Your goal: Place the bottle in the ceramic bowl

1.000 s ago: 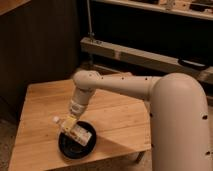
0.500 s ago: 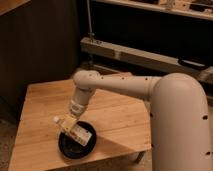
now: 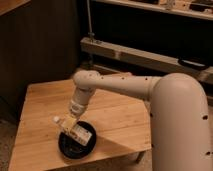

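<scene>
The ceramic bowl (image 3: 75, 146) is a glossy black round dish near the front edge of the wooden table (image 3: 40, 105). The bottle (image 3: 75, 130), pale with a white cap pointing left, lies slanted over the bowl's upper left part. My gripper (image 3: 71, 122) reaches down from the white arm (image 3: 120, 85) and sits right on the bottle's cap end, above the bowl's back rim. Whether the bottle rests on the bowl or hangs just above it is unclear.
The table's front edge runs just below the bowl, and its right edge lies under my arm's big white body (image 3: 180, 125). A dark wall panel stands behind the table on the left. A metal rail frame (image 3: 145, 57) crosses the background.
</scene>
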Controlling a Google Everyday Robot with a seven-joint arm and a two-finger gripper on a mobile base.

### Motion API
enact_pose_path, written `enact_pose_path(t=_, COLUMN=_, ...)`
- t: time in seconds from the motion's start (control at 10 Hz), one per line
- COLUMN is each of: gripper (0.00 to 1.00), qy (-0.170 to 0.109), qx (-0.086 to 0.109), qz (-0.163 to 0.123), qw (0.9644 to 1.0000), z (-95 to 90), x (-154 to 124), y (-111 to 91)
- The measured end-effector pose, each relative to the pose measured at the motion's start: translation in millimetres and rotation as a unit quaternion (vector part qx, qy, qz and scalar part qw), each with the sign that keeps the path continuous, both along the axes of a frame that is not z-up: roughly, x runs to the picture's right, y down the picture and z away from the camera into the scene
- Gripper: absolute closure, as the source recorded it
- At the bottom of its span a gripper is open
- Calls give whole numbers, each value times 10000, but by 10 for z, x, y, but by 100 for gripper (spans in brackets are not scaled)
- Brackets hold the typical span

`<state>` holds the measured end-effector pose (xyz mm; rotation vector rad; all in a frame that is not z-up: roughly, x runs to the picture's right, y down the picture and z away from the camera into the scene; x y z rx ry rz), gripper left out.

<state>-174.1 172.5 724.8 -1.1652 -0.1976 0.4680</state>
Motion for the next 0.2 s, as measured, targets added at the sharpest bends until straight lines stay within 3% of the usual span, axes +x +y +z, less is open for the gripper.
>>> enact_pose_path(t=0.1, gripper=22, qy=0, qx=0, qz=0, qw=10000, z=0, x=0, y=0)
enact_pose_path(t=0.2, gripper=20, qy=0, qx=0, qz=0, qw=10000, z=0, x=0, y=0)
